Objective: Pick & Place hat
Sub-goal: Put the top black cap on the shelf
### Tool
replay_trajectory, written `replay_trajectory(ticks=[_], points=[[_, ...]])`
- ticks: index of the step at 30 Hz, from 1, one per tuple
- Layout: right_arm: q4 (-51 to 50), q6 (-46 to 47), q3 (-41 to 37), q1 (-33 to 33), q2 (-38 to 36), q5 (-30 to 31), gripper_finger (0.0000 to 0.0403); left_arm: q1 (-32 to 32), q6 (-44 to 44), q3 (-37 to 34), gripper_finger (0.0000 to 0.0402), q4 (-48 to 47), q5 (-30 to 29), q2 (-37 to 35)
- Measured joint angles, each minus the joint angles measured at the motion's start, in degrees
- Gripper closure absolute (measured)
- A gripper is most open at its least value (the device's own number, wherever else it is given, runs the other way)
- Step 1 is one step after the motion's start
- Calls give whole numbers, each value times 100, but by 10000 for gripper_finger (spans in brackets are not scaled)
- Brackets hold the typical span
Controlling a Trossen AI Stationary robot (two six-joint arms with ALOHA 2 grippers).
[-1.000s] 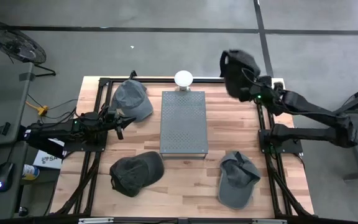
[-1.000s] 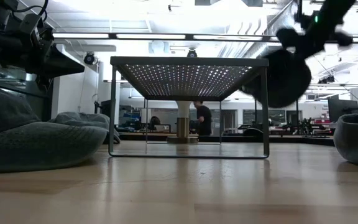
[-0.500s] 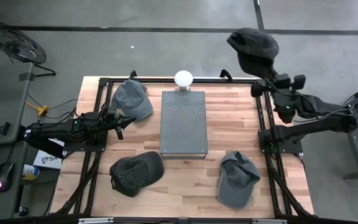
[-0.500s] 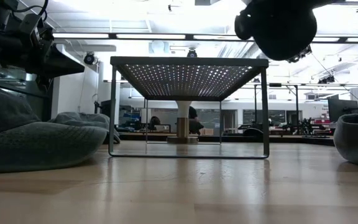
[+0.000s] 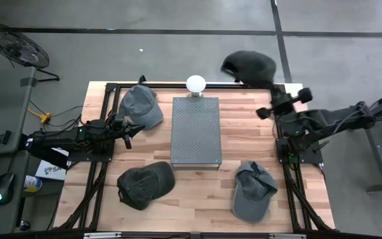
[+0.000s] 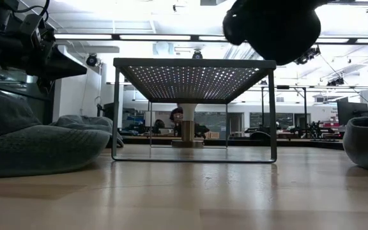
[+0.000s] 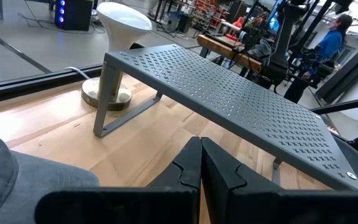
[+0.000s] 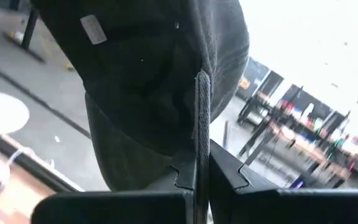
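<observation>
Wooden table (image 5: 197, 192) with a perforated metal stand (image 5: 195, 129) at its centre; I have a dark hat (image 5: 249, 66) aloft at the far right corner.

My right gripper (image 8: 197, 167) is clamped shut on the hat's edge, the cap hanging past the table's far edge, beyond the fingers. The white dome stand (image 5: 195, 83) lies to the hat's left along that far edge, which I judge to be the likely target, so the right arm is plainly the nearer one. My left gripper (image 7: 199, 163) waits closed and empty, low beside a grey cap (image 5: 140, 106) on the left.
</observation>
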Motion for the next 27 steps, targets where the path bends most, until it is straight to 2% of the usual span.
replay_trajectory(ticks=[13,17,27], points=[[2475,-3092,63,-12,2133,-179,397,1,1,0,400,0,2,1],[2813,-3562,365,-12,2710,-401,397,2,0,0,400,0,4,1],[2834,-4068,1007,-60,3718,-893,397,2,0,-2,400,0,24,0]])
